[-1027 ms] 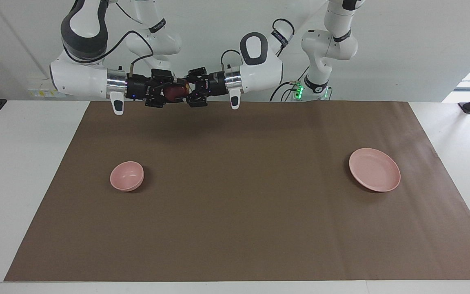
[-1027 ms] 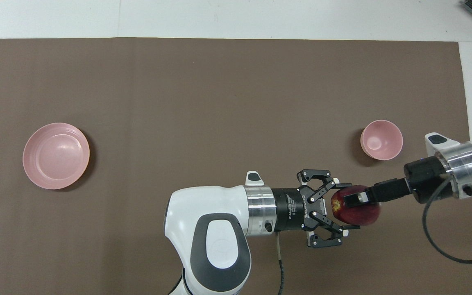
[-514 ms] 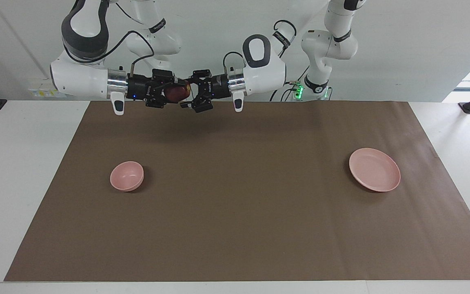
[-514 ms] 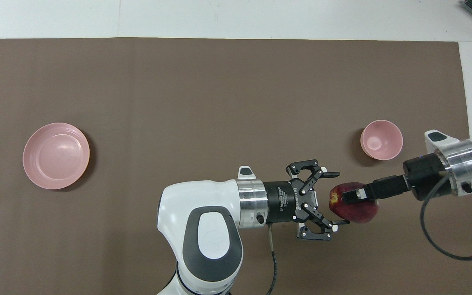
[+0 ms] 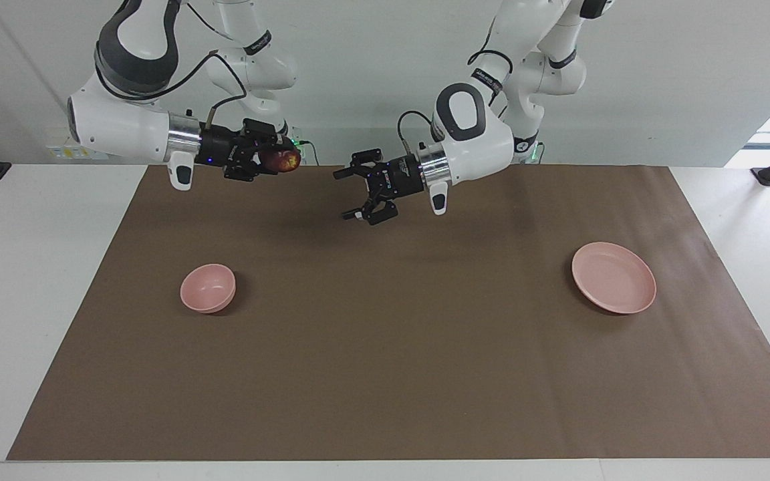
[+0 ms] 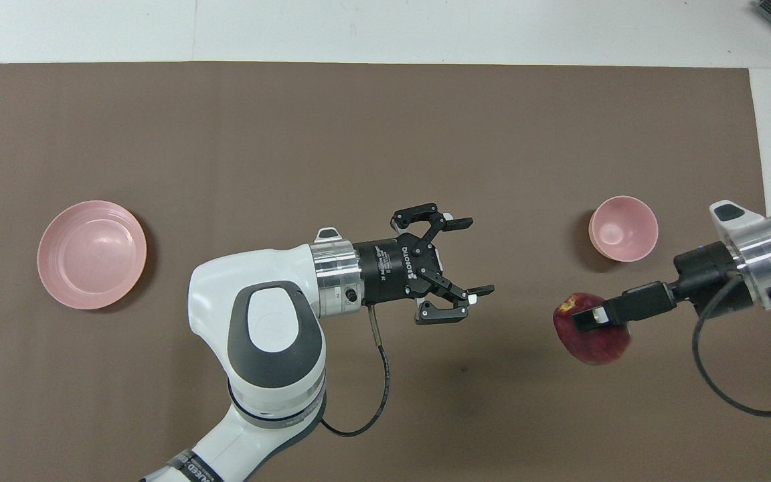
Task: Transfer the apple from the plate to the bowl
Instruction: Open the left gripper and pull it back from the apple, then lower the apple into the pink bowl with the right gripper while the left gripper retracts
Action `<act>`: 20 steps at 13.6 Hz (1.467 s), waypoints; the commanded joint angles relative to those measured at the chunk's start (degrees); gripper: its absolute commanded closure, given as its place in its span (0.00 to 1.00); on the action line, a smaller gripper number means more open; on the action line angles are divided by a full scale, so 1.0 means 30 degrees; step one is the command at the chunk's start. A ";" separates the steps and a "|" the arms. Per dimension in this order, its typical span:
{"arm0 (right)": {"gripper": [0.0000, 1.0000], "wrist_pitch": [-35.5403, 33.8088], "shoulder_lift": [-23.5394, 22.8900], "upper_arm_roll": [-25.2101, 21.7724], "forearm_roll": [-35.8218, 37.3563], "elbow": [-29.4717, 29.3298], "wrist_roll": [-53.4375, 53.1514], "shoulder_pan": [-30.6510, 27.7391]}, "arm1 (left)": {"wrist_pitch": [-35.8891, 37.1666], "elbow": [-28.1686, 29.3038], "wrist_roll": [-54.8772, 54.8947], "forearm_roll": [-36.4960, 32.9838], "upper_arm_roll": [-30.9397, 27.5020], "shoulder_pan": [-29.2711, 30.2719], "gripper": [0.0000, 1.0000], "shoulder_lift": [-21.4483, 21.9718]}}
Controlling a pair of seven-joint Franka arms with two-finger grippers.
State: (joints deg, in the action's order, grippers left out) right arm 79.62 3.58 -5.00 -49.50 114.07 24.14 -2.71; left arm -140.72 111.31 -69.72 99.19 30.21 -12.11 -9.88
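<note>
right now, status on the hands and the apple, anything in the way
Right hand shut on the apple, up in the air. Left hand open, holding nothing, over the brown mat. Bowl and plate both hold nothing. Nothing stands between apple and bowl.

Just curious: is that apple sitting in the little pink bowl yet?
No, the apple is up in the air in the right end effector, and the bowl holds nothing.
</note>
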 commanded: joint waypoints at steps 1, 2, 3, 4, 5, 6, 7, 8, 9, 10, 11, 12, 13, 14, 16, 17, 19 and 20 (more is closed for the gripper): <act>1.00 0.0173 -0.0840 0.0113 0.1317 -0.1368 0.0157 -0.0298 | 0.0210 0.0339 -0.0228 -0.1213 0.0068 0.0345 0.00 0.0277; 1.00 0.0324 -0.1365 0.0114 0.2340 -0.2157 0.0214 -0.0298 | 0.0151 0.0513 -0.0228 -0.1855 0.0067 0.0403 0.00 0.0277; 1.00 0.0471 -0.1980 0.0114 0.3337 -0.3180 0.0273 -0.0298 | 0.0179 0.0660 -0.0228 -0.2761 0.0038 0.0549 0.00 0.0306; 1.00 0.0559 -0.2566 0.0143 0.4333 -0.4090 0.0274 -0.0327 | 0.0180 0.0981 -0.0228 -0.3785 0.0067 0.0753 0.00 0.0335; 1.00 0.0618 -0.2949 0.0143 0.5039 -0.4592 0.0245 -0.0327 | 0.0209 0.1129 -0.0257 -0.4665 0.0038 0.0842 0.00 0.0364; 1.00 0.0938 -0.3098 0.0114 0.5307 -0.4858 0.0244 -0.0298 | 0.0209 0.1188 -0.0316 -0.5428 0.0038 0.1133 0.00 0.0365; 1.00 0.1202 -0.3302 0.0114 0.5687 -0.4976 0.0302 -0.0269 | 0.0151 0.1334 -0.0258 -0.6335 0.0009 0.1252 0.00 0.0336; 1.00 0.1552 -0.3652 0.0143 0.6212 -0.5268 0.0303 -0.0123 | 0.0150 0.1394 -0.0258 -0.7272 0.0009 0.1630 0.00 0.0335; 1.00 0.1875 -0.4062 0.0143 0.6914 -0.5967 0.0303 0.0023 | 0.0237 0.1423 -0.0258 -0.8267 0.0009 0.1924 0.00 0.0306; 1.00 0.2023 -0.4617 0.0259 0.8052 -0.6989 0.0361 0.0054 | 0.0296 0.1539 -0.0229 -0.9322 0.0009 0.2275 0.00 0.0277; 1.00 0.2402 -0.5174 0.0405 0.9166 -0.7956 0.0593 0.0083 | 0.0355 0.1686 -0.0170 -1.0318 0.0009 0.2598 0.00 0.0306; 1.00 0.2957 -0.5498 0.0842 1.0279 -0.8401 0.1147 0.0083 | 0.0413 0.1716 -0.0228 -1.1256 -0.0020 0.2717 0.00 0.0306; 1.00 0.3861 -0.5675 0.0991 1.1015 -0.8434 0.1761 0.0054 | 0.0472 0.1803 -0.0170 -1.2368 -0.0137 0.2718 0.00 0.0335; 1.00 0.4857 -0.5735 0.1021 1.1515 -0.8319 0.2319 0.0083 | 0.1024 0.1804 -0.0170 -1.3539 -0.0631 0.2573 0.00 0.0422; 1.00 0.6733 -0.6028 0.1022 1.3297 -0.7969 0.3782 0.0838 | 0.2806 0.1571 0.0353 -1.6349 -0.1890 0.2396 0.00 0.0452; 1.00 0.7293 -0.6029 0.1022 1.4091 -0.7676 0.3963 0.1164 | 0.3918 0.1512 0.1315 -1.7494 -0.2389 0.2396 0.00 0.0452; 1.00 0.8784 -0.6029 0.1022 1.5032 -0.6508 0.4255 0.1225 | 0.6145 0.1337 0.3919 -1.8645 -0.3881 0.2425 0.00 0.0482; 1.00 0.9372 -0.6145 0.1022 1.5355 -0.6037 0.4838 0.1226 | 0.7113 0.1249 0.5092 -1.8852 -0.4613 0.2425 0.00 0.0511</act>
State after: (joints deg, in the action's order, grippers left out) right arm 104.50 -15.18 -2.13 -5.70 92.92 35.08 1.44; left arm -124.52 115.14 -59.69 44.76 19.61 -4.73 -9.47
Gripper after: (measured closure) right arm 0.211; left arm 0.000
